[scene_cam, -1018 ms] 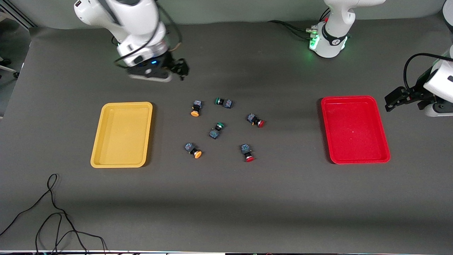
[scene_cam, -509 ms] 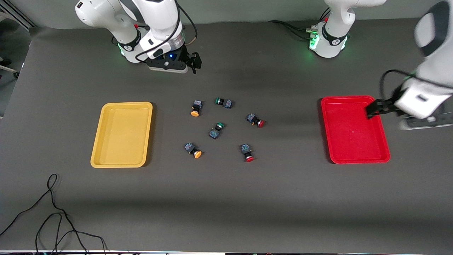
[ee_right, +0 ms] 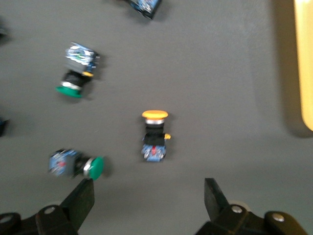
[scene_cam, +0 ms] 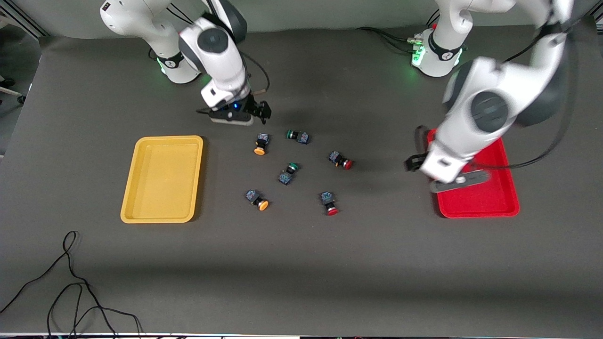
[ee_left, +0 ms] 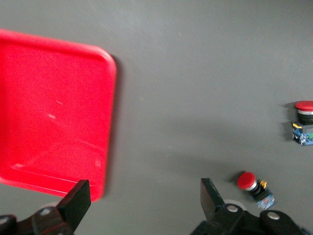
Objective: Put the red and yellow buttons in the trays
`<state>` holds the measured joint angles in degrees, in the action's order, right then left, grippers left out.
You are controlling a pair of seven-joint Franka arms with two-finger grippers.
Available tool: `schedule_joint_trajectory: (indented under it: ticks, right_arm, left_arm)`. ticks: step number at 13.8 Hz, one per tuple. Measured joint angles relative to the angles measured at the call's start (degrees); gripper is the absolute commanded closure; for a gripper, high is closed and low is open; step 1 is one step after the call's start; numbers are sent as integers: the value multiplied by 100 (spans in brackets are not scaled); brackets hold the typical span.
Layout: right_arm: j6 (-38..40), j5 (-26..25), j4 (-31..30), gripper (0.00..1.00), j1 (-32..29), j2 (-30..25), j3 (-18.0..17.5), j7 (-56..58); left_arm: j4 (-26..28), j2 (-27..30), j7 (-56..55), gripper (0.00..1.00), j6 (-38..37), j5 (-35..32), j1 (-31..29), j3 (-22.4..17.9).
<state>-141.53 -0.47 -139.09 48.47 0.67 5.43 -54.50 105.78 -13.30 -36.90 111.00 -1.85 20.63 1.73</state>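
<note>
Front view: right gripper [scene_cam: 258, 114] agape, empty, above yellow button [scene_cam: 260, 143], cap toward camera.

Your front camera sits high across the table [scene_cam: 301, 282], facing both arm bases and taking in the whole surface. Your left wrist camera looks straight down, close over the red tray [ee_left: 49, 112] corner and two red buttons beside it; both show in the front view too. Your right wrist camera looks down, close over a yellow button [ee_right: 155, 134], shared with the front view.
</note>
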Motion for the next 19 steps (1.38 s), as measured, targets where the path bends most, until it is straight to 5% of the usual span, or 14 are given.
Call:
schedule_joint_trajectory:
  ticks: [7,13,19]
  right_arm:
    - [-1431,0,94,0,-4,1545,99,0]
    - [-1573,1,299,0,-3,1970,98,0]
    - [-1719,1,360,67,-3,2156,98,-2]
  left_arm:
    - [203,-987,-2717,1,1131,20,847,875]
    - [552,-1240,-3444,2,1798,285,840,966]
    - [550,-1617,-3657,6,2182,748,831,978]
